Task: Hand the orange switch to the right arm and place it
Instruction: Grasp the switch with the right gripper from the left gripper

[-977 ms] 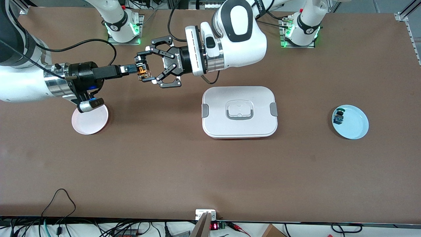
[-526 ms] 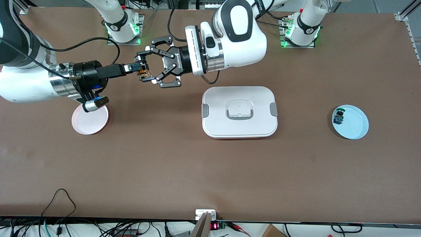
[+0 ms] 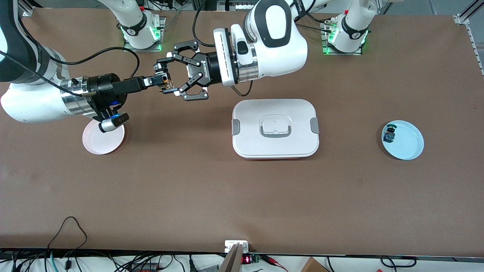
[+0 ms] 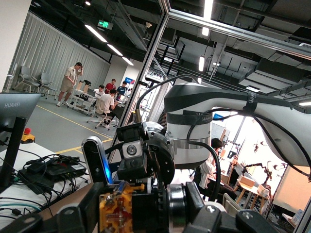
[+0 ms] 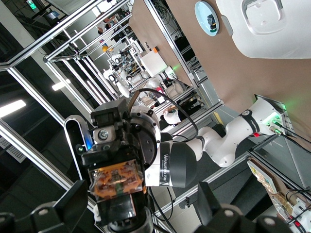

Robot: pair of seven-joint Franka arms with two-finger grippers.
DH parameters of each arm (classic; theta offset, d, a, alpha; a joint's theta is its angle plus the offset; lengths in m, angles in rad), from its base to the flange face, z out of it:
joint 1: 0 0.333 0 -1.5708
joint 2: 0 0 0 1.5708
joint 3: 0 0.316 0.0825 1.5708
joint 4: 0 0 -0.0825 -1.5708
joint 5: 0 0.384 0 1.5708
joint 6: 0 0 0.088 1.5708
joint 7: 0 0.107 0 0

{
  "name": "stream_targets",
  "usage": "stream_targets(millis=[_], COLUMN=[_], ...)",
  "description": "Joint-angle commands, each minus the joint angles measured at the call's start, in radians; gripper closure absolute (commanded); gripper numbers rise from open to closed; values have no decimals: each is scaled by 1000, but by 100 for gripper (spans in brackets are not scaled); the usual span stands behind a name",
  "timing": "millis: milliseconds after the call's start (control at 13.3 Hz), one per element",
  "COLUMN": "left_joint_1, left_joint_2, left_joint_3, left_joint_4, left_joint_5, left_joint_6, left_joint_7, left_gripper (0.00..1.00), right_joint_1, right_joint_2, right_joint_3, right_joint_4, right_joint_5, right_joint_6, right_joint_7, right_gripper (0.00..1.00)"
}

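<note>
Brown table (image 3: 242, 196) spans the front view, with both arm bases along its edge farthest from the front camera. The left arm (image 3: 278, 37), white with a black elbow patch, reaches toward the right arm's end of the table; the right arm (image 3: 34, 102), white with a silver wrist, reaches back toward it, and the two meet in the air over bare tabletop. A white lidded container (image 3: 275, 128) with grey side clips and a recessed handle sits mid-table. A light blue plate (image 3: 406, 141) lies toward the left arm's end, carrying a small blue-bodied, green-topped part (image 3: 389, 135) near its rim. A pale pink plate (image 3: 102, 141) lies toward the right arm's end, partly under the right wrist. Left gripper (image 3: 169, 75), black linkage fingers, is partly open, its fingertips gripping either side of the switch. Right gripper (image 3: 163, 80), narrow straight black fingers, is wide open around the orange switch (image 3: 165, 81), which hangs in the air over the table between the pink plate and the container. In the left wrist view the orange switch (image 4: 115, 209) shows close up, amber body with metal contacts, pinched by the left gripper. The right wrist view shows the same part (image 5: 116, 180) facing the left gripper's wrist.
</note>
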Motion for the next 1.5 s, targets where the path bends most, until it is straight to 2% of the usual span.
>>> stream_targets(millis=[0, 226, 301, 376, 526, 677, 902, 977, 1053, 1128, 1203, 1429], left_joint_1=[-21, -21, -21, -21, -21, -21, -21, -21, -19, -16, -8, 21], left_joint_2=[17, 17, 17, 22, 20, 23, 23, 22, 22, 17, 8, -26], left_joint_3=[8, 8, 8, 8, 8, 8, 8, 8, 7, 5, 4, -4], left_joint_4=[39, 39, 41, 42, 42, 50, 50, 50, 50, 48, 48, 48], left_joint_5=[-14, -14, -12, -14, -14, -14, -15, -17, -26, -37, -81, -159], left_joint_6=[17, 17, 17, 17, 17, 17, 17, 17, 17, 17, 17, 17], left_joint_7=[1, 1, 1, 1, 1, 1, 0, 0, 0, 0, 3, 9], left_gripper=[100, 100, 100, 100, 100, 100, 99, 94, 68, 27, 0, 0], right_joint_1=[2, 1, -4, -5, -7, -7, -7, -7, -7, -7, -5, -4], right_joint_2=[-3, -3, -1, -1, -1, -1, -1, -1, -3, -3, -3, -1], right_joint_3=[-2, -2, -2, -4, -4, -4, -4, -4, -4, -5, -5, -5], right_joint_4=[-5, -3, -3, -3, -3, -2, 0, 0, 1, 1, 1, -2], right_joint_5=[39, 62, 62, 62, 64, 64, 64, 64, 62, 64, 64, 62], right_joint_6=[-13, -30, -41, -52, -56, -53, -53, -53, -53, -52, -50, -47], right_joint_7=[6, 12, 12, 15, 14, 12, 11, 5, -4, -12, -14, -15], right_gripper=[7, 41, 66, 74, 86, 93, 93, 94, 94, 94, 94, 99])
